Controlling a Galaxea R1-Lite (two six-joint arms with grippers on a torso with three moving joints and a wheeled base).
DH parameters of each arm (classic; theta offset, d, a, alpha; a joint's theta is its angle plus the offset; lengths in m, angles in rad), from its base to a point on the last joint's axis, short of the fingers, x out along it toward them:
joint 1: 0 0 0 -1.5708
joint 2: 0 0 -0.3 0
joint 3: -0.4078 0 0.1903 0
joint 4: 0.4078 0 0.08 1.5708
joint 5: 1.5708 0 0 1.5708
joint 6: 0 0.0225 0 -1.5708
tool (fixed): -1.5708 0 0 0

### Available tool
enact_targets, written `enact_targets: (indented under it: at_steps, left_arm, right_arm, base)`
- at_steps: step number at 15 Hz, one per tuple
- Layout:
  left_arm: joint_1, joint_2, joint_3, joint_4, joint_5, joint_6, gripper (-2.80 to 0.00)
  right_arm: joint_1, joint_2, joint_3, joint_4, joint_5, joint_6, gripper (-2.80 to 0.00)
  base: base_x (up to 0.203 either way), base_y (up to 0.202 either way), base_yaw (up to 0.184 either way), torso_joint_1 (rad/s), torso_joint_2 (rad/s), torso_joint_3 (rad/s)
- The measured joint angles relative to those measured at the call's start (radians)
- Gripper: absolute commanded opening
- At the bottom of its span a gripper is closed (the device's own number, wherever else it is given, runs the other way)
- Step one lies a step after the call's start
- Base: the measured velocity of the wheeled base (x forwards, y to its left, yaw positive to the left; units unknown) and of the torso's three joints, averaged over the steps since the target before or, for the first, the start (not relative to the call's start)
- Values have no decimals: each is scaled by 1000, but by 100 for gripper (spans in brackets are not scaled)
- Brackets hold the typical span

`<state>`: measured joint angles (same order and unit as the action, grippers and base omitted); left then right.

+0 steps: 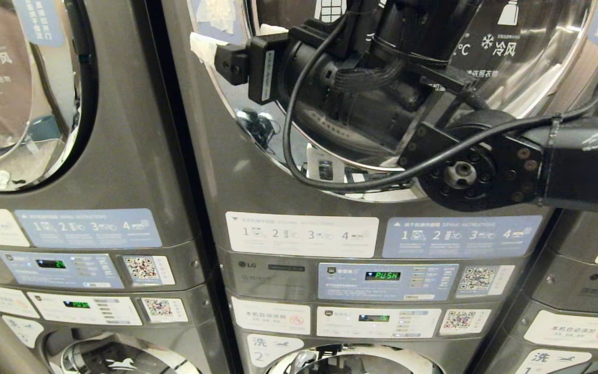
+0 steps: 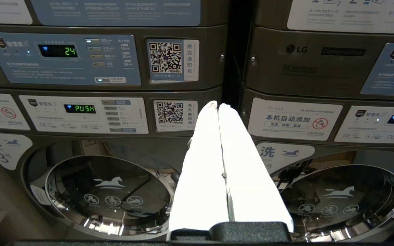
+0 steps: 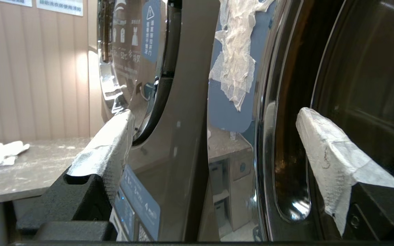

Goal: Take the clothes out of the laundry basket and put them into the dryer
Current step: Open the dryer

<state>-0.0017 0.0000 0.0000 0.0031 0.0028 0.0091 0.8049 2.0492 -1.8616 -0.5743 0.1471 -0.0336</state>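
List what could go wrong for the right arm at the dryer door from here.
1. The right gripper has its jaws open and empty beside the dryer door, with no clothes in view; any loading move now would deliver nothing.
2. The arm's black cable loops loosely in front of the door's chrome rim and might snag there.
3. The jaws straddle the rim, so swinging sideways could knock it.

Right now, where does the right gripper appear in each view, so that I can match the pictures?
Head view: the right gripper is at upper left of centre, in front of the middle dryer door.
Left wrist view: not in it.
Right wrist view: open, one wrapped finger at each side.
Shared landmark: the left machine's blue numbered label.
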Motion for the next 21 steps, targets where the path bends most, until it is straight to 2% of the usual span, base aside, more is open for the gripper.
enact_targets:
  at_steps: [3, 8, 13, 15, 19, 21]
  left_arm:
    - [0, 0, 0, 0, 0, 0, -280]
    - [0, 0, 0, 0, 0, 0, -280]
    - [0, 0, 0, 0, 0, 0, -280]
    - [0, 0, 0, 0, 0, 0, -280]
    - [0, 0, 0, 0, 0, 0, -280]
    - [0, 0, 0, 0, 0, 0, -280]
  right_arm:
    - [0, 48, -60, -1, -35, 4, 0]
    - [0, 72, -68, 6, -36, 20, 0]
    - [0, 58, -55, 10, -28, 130, 0]
    - [0, 36, -20, 20, -5, 140, 0]
    - [0, -38, 123, 21, 103, 139, 0]
    - [7, -69, 168, 20, 129, 139, 0]
  base:
    - [0, 0, 0, 0, 0, 0]
    - [0, 0, 0, 0, 0, 0]
    - [0, 0, 0, 0, 0, 0]
    - [0, 0, 0, 0, 0, 0]
    - [0, 0, 0, 0, 0, 0]
    - [0, 0, 0, 0, 0, 0]
